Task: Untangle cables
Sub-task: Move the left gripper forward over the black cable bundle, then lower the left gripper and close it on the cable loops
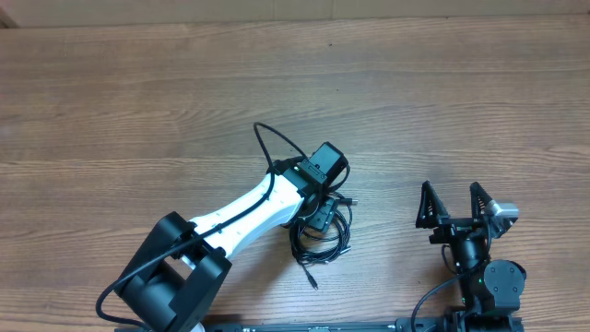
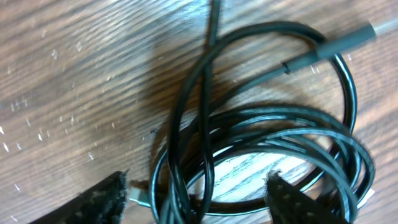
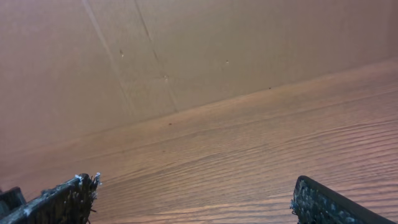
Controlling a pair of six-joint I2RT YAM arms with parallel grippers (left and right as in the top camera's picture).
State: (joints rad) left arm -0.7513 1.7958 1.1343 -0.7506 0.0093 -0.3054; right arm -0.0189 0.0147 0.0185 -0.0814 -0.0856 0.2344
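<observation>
In the left wrist view, the left gripper's point(image 2: 199, 202) two dark fingertips point(image 2: 109, 196) stand apart, one on each side of the cables' lower edge. They are not clamped on anything, and bare wood shows between the left tip and the nearest strand. The cables point(image 2: 261, 114) are thin black cords lying in overlapping loops on the wooden table point(image 2: 74, 74), with a silver-tipped plug point(image 2: 380, 26) at the upper right.

From overhead, the coil point(image 1: 323, 238) lies under the left gripper's head at the end of the white left arm point(image 1: 249, 207), near the table's middle. The right gripper point(image 1: 452, 192) is well apart to the right, its fingers spread wide over bare wood and holding nothing.
</observation>
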